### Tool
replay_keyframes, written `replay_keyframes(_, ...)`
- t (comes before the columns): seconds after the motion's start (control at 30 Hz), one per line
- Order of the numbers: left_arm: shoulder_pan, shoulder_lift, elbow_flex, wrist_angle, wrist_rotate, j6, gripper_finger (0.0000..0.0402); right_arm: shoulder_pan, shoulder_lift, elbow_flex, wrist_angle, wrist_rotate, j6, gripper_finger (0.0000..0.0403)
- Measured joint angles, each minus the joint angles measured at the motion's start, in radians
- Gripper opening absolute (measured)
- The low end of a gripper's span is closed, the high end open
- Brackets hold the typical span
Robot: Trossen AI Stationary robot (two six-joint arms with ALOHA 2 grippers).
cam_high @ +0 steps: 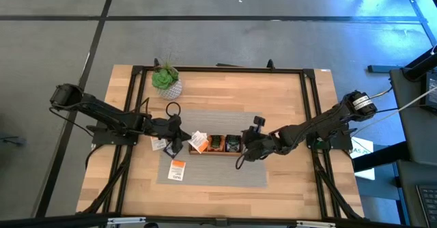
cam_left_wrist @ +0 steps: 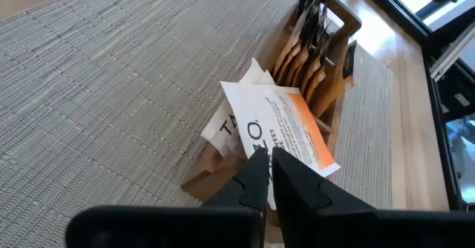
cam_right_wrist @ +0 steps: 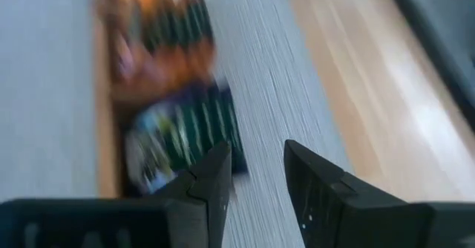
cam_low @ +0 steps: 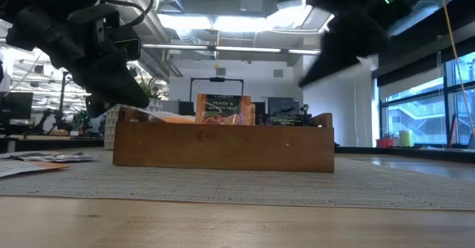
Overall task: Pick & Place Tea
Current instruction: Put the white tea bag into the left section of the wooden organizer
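Observation:
A long wooden tray [cam_high: 217, 152] lies on a grey mat [cam_high: 225, 177]. Orange and dark tea sachets stand on edge in its compartments [cam_left_wrist: 304, 59]. A white-and-orange tea sachet [cam_left_wrist: 293, 129] lies tilted over the tray's left end, on top of a second white sachet [cam_left_wrist: 223, 125]. My left gripper [cam_left_wrist: 267, 159] is at that end, shut on the top sachet. My right gripper [cam_right_wrist: 256, 170] hovers open by the tray's right end, beside a dark sachet [cam_right_wrist: 185, 133], with nothing between its fingers. In the low view an orange sachet [cam_low: 223, 108] rises above the tray wall [cam_low: 223, 148]. My left gripper pinches the white-and-orange sachet by its white edge [cam_left_wrist: 260, 142], between its two fingers. The fingers come slanting down from the table's left side. The sachet lies tilted, its far part resting on the tray's left end and on the white sachet under it.
One more white-and-orange sachet [cam_high: 177, 170] lies flat on the mat near the table's front, and a white one [cam_high: 159, 145] lies left of the tray. A small green plant in a white pot [cam_high: 166, 80] stands far left, a black ring [cam_high: 173, 109] near it.

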Motion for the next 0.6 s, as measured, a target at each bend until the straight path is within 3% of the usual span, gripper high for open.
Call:
replay_keyframes(0.17,0.0,0.0,0.0,0.0,0.003,-0.054,0.0017,0.0,0.0,0.0,0.316,-0.054,-0.251,0.0129)
replay_keyframes(0.33,0.0,0.0,0.0,0.0,0.03,-0.088,0.0017,-0.005,0.037,0.002,0.566,-0.385,-0.588,0.0129)
replay_keyframes(0.4,0.0,0.0,0.0,-0.001,0.03,-0.105,0.0016,-0.008,0.094,0.015,0.639,-0.443,-0.632,0.0129)
replay_keyframes(0.6,0.0,0.0,0.0,0.003,0.046,-0.108,0.0018,-0.047,0.287,0.185,0.563,-0.441,-0.677,0.0129)
